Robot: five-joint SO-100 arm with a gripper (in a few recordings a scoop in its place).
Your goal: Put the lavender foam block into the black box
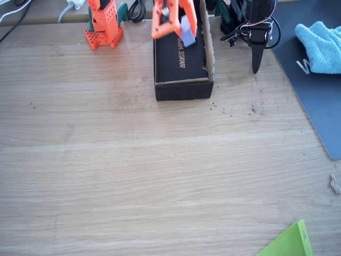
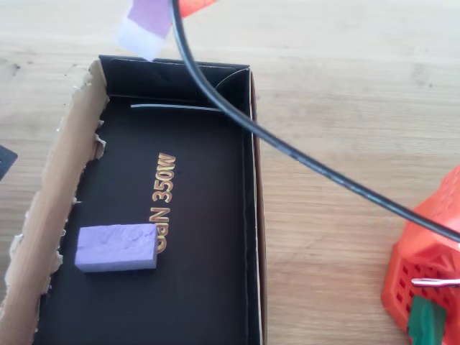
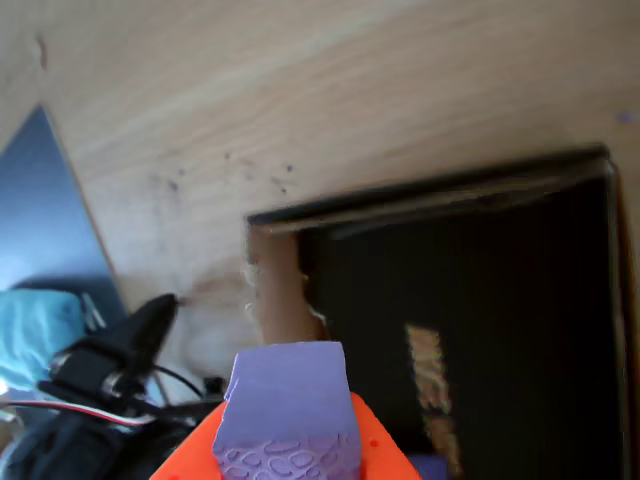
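From my seat at the controls I see the orange gripper (image 1: 176,26) up at the far end of the table (image 1: 160,176), hanging over the black box (image 1: 181,66). Its jaws are squeezed on a second lavender block (image 3: 288,400); in the wrist view that block sits right between the orange jaws, with its bumpy face toward the camera. It is held up in the air and is not touching the box.

The lavender foam block (image 2: 116,246) (the longer one) lies flat on the floor of the box in the overhead view. It sits close to the torn brown side, and one end lies just beside the gold letters (image 2: 162,188). In that same view a black cable (image 2: 287,154) runs across the corner of the box.

The arm's orange base (image 1: 104,24) stands on the table, left of the box in the fixed view. Far to the right a blue cloth (image 1: 322,45) lies on a dark mat (image 1: 314,101). A green sheet (image 1: 290,244) pokes in at the bottom edge.
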